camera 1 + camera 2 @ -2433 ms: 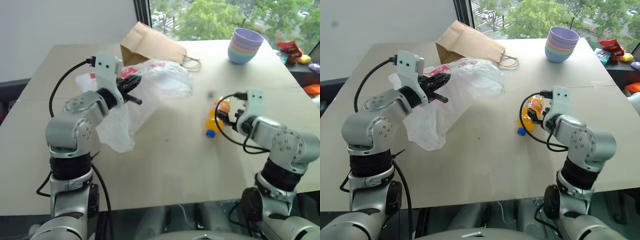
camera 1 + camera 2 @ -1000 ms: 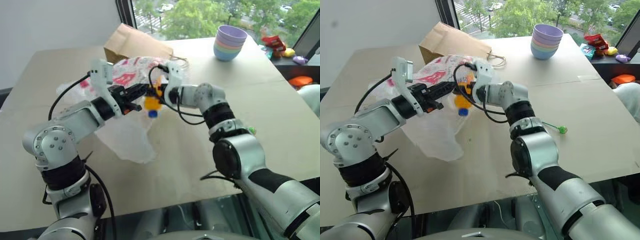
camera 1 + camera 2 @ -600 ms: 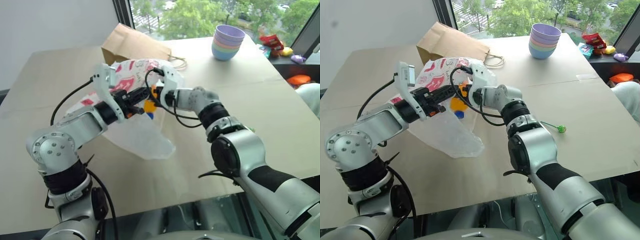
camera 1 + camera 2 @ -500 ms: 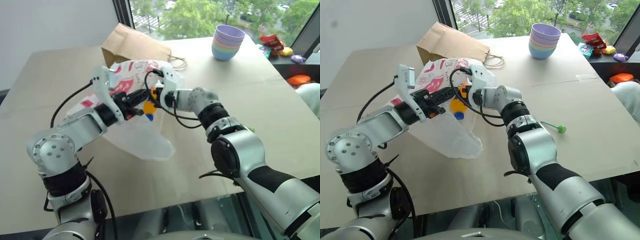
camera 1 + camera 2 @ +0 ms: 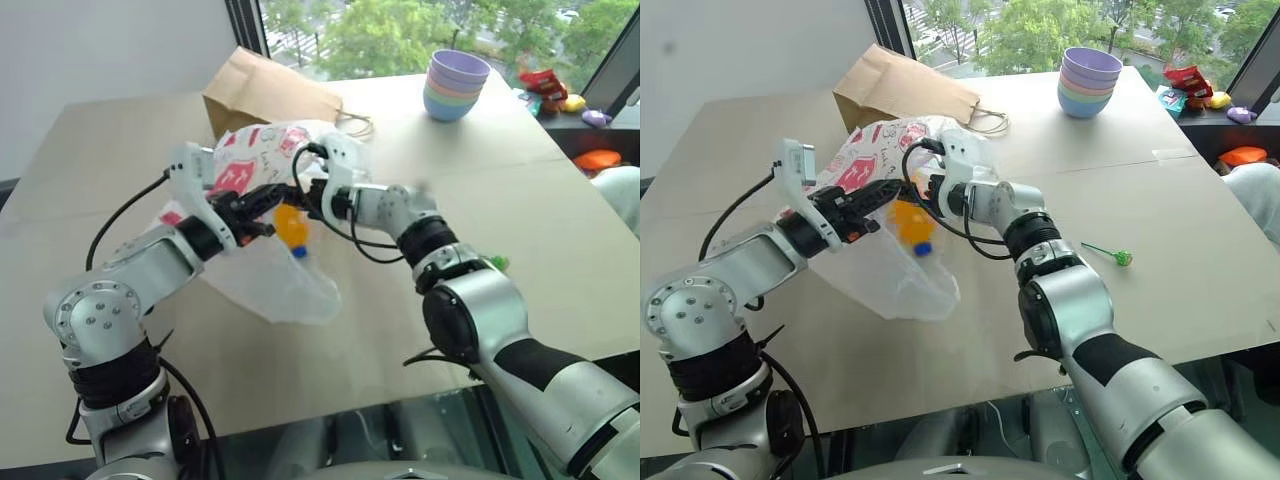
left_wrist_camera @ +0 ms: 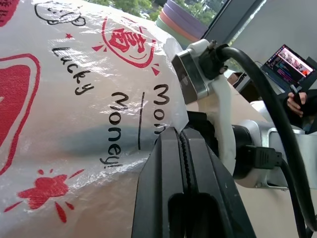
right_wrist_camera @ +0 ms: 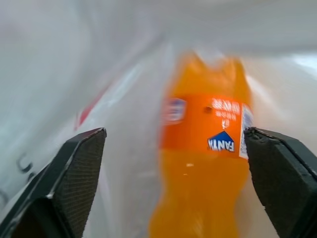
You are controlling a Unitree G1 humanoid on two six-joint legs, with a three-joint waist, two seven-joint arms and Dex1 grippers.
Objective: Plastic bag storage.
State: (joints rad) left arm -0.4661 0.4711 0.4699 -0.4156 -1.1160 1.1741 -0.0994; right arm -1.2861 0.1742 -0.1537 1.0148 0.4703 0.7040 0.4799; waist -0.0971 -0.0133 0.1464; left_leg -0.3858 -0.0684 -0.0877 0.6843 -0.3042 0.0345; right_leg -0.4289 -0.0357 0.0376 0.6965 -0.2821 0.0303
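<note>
The plastic bag (image 5: 268,278), translucent white with red prints and lettering (image 6: 74,99), hangs above the table. My left gripper (image 5: 256,204) is shut on the bag's upper rim and holds the mouth up. My right gripper (image 5: 926,187) reaches into that mouth from the right, open. An orange soda bottle (image 5: 908,222) with a blue cap pointing down hangs inside the bag. In the right wrist view the bottle (image 7: 205,163) lies beyond the spread fingertips (image 7: 81,163), touching neither.
A brown paper bag (image 5: 270,90) lies behind the plastic bag at the table's far side. A stack of pastel bowls (image 5: 458,85) stands at the back right. A small green lollipop (image 5: 1118,258) lies on the table (image 5: 400,330) to the right.
My right gripper has opened wider and the orange bottle has left its fingers, sitting lower inside the bag. The bag now sags more under my left gripper.
</note>
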